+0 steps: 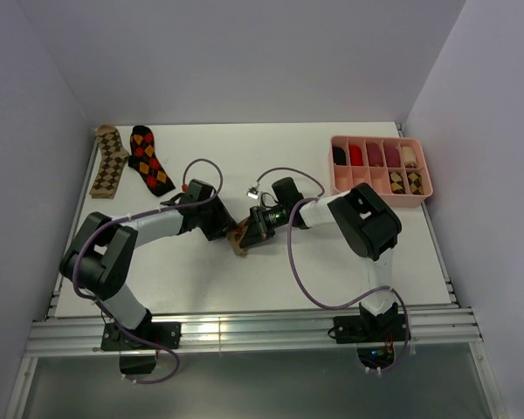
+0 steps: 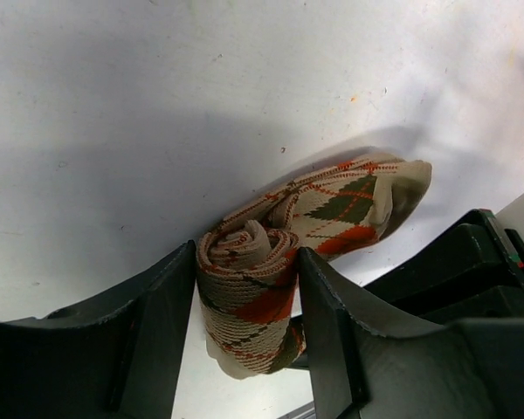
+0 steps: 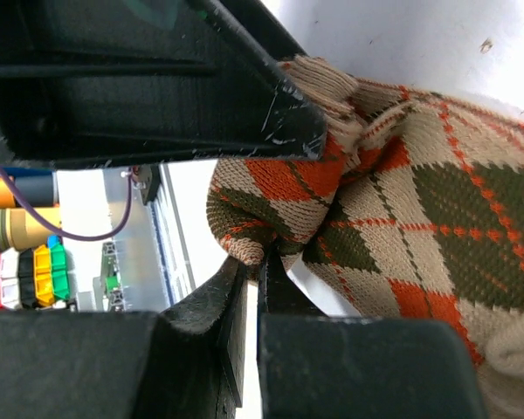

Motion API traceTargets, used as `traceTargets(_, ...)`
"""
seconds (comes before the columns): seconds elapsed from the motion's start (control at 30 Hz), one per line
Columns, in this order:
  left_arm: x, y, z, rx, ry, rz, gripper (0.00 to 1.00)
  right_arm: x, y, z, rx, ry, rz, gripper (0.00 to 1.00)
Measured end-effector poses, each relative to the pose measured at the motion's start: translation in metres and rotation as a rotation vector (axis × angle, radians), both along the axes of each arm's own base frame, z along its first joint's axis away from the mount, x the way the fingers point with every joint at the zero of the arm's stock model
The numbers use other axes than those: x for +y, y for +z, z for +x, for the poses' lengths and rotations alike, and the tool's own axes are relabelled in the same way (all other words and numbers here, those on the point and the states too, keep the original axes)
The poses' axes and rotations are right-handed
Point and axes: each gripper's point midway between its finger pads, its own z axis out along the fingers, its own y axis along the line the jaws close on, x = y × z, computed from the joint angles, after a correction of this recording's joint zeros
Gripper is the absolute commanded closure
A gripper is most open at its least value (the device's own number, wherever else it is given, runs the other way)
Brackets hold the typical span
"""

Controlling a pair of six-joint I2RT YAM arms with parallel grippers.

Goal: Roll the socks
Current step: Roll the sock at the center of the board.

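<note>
Tray (image 1: pixel 426 179) holding rolled socks (image 1: pixel 356 155) in compartments, left end effector (image 2: pixel 247 262) clamping beige sock (image 2: pixel 349 205), right end effector (image 3: pixel 249 266) pinching its fold

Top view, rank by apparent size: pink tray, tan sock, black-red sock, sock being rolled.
pink tray
tan sock and black-red sock: about alike, not ranked
beige sock being rolled, mostly hidden

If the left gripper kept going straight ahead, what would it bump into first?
The left gripper is clamped on the rolled end of the beige-brown-orange sock. Straight past that it would probably hit the white table top, though depth is unclear.
</note>
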Motion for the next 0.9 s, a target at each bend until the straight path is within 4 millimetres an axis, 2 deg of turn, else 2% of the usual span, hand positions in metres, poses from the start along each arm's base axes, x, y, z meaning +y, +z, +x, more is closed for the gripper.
traceTargets(0.1,-0.001,-0.001,0.001,0.002,-0.006,0.005,0.50,0.001,0.000,0.003,-0.008,0.008,-0.007,1.00)
traceTargets(0.13,-0.001,-0.003,0.002,0.005,-0.009,0.008,0.58,0.001,0.000,0.004,-0.012,0.010,-0.009,1.00)
traceTargets(0.23,-0.003,-0.007,0.004,0.014,-0.016,0.018,0.69,0.001,-0.001,0.005,-0.015,0.012,-0.021,1.00)
traceTargets(0.27,-0.003,-0.008,0.006,0.015,-0.019,0.022,0.78,0.001,-0.001,0.005,-0.017,0.011,-0.023,1.00)
traceTargets(0.4,-0.003,-0.008,0.008,0.017,-0.018,0.030,0.95,0.001,-0.002,0.006,-0.017,0.006,-0.027,0.99)
traceTargets(0.43,-0.002,-0.008,0.008,0.017,-0.018,0.036,0.98,0.001,-0.002,0.006,-0.018,0.003,-0.029,0.95)
traceTargets(0.47,-0.002,-0.008,0.008,0.019,-0.017,0.038,0.99,0.000,-0.003,0.007,-0.017,-0.002,-0.032,0.87)
traceTargets(0.53,-0.001,-0.008,0.008,0.024,-0.017,0.043,0.99,-0.001,-0.004,0.007,-0.024,-0.020,-0.042,0.77)
traceTargets(0.57,-0.001,-0.008,0.009,0.030,-0.016,0.049,0.99,-0.002,-0.003,0.008,-0.029,-0.032,-0.050,0.68)
traceTargets(0.67,-0.002,-0.008,0.011,0.040,-0.026,0.063,0.99,-0.008,-0.002,0.011,-0.061,-0.082,-0.087,0.54)
traceTargets(0.8,-0.003,-0.009,0.014,0.059,-0.040,0.083,0.99,-0.020,0.007,0.020,-0.146,-0.167,-0.159,0.41)
traceTargets(0.9,-0.003,-0.008,0.015,0.072,-0.056,0.100,0.99,-0.026,0.026,0.035,-0.283,-0.247,-0.218,0.37)
